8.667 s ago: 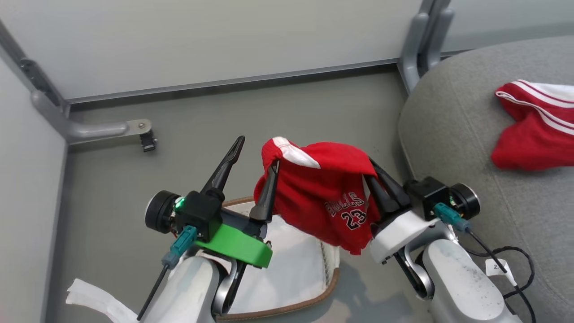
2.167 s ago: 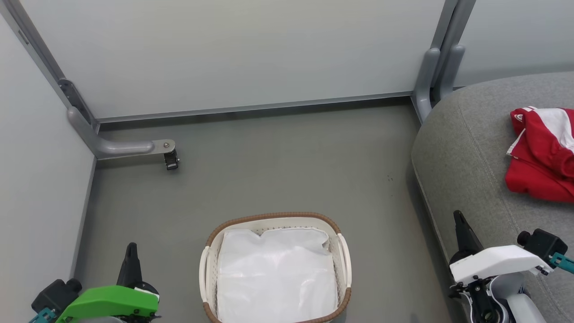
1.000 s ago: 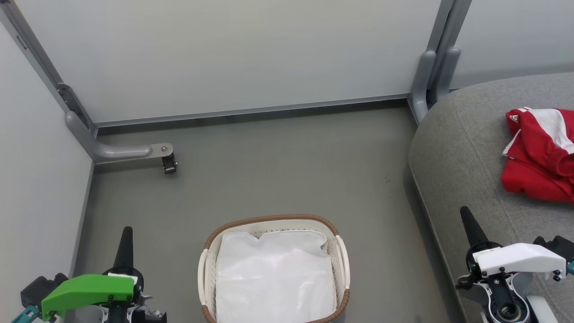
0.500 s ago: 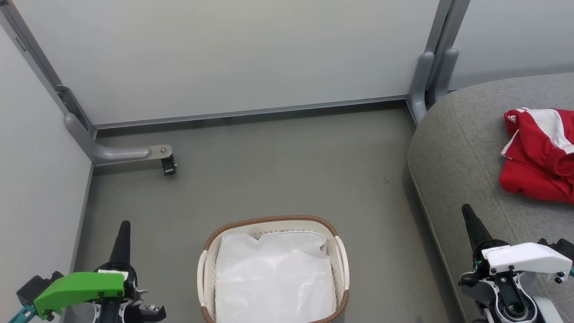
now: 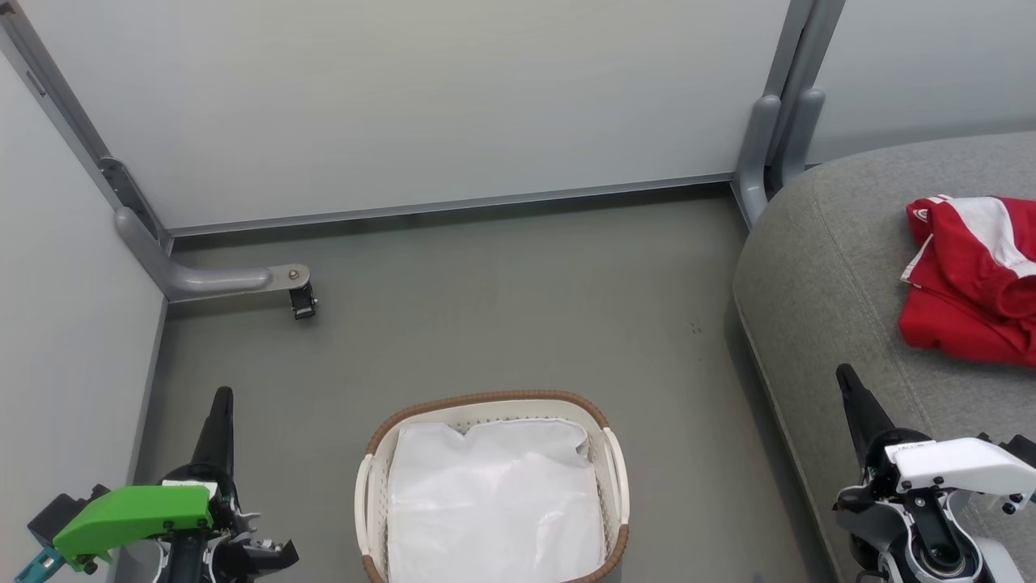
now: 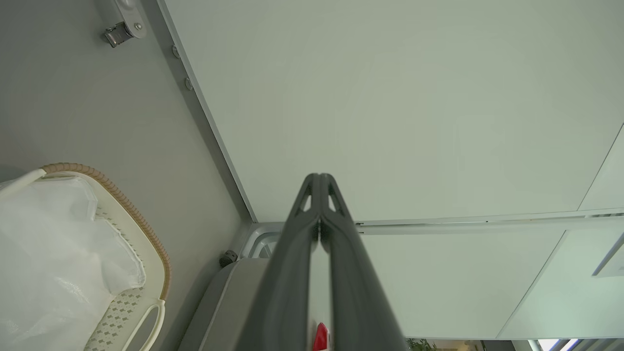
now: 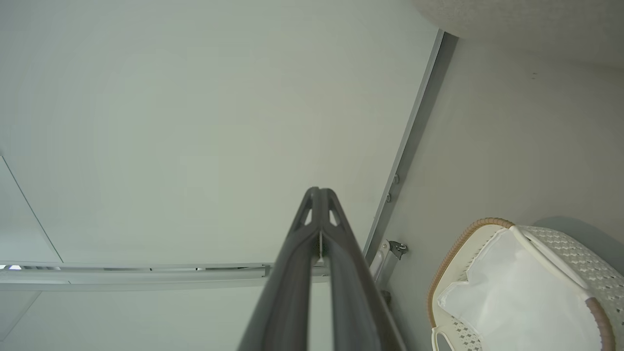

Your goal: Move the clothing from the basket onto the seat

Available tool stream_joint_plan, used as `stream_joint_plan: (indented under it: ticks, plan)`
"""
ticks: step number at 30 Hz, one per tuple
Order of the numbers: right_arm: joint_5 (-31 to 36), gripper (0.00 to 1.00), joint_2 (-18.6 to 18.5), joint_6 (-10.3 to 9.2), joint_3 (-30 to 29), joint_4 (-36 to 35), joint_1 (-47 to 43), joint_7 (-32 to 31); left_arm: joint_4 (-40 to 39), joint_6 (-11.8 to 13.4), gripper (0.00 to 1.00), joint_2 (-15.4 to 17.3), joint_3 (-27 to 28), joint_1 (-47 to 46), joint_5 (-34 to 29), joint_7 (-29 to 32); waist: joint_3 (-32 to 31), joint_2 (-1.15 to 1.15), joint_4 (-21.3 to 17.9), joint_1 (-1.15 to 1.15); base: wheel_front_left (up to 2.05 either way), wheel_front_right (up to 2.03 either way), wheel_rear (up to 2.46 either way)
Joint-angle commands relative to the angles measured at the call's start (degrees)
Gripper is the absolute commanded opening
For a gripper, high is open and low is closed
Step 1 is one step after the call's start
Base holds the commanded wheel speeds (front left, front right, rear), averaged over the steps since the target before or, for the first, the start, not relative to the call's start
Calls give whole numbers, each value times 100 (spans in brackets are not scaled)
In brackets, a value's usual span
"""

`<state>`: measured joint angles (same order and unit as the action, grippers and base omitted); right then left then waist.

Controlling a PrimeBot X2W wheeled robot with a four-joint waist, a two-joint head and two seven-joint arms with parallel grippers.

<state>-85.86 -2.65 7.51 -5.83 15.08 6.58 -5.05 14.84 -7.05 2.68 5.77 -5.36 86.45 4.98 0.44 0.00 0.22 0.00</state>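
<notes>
Left tool point(image 5: 222, 401), right tool point(image 5: 847, 377) closed, empty; one clothing heap point(image 5: 967, 283) on seat point(image 5: 817, 267); one basket point(image 5: 486, 398).

Open floor point(image 5: 502, 300) ahead of the basket point(image 5: 486, 400); wall panels point(image 5: 405, 105) and the seat point(image 5: 817, 267) hem it in.

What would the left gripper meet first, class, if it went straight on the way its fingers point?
Probably the smooth pale grey wall panel: the left gripper, shut, aims at it in its wrist view with nothing visibly between, though depth is unclear.
</notes>
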Motion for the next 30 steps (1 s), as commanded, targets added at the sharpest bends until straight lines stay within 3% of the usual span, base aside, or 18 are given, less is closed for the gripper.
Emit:
stream_joint_plan:
  ticks: [1,15,30]
  plan:
    - [-131,0,-34,-3,-29,-54,-37,-33,-47,-29,0,33,41,-89,127,39,-3,0,-2,0,0,0,0]
    - [-685,0,-38,-4,-86,-128,-67,-171,-95,-65,0,36,92,-126,625,178,-26,0,-22,0,0,0,0]
    - [-665,0,-38,-4,-83,-123,-67,-169,-86,-65,0,36,88,-118,606,179,-26,0,-22,0,0,0,0]
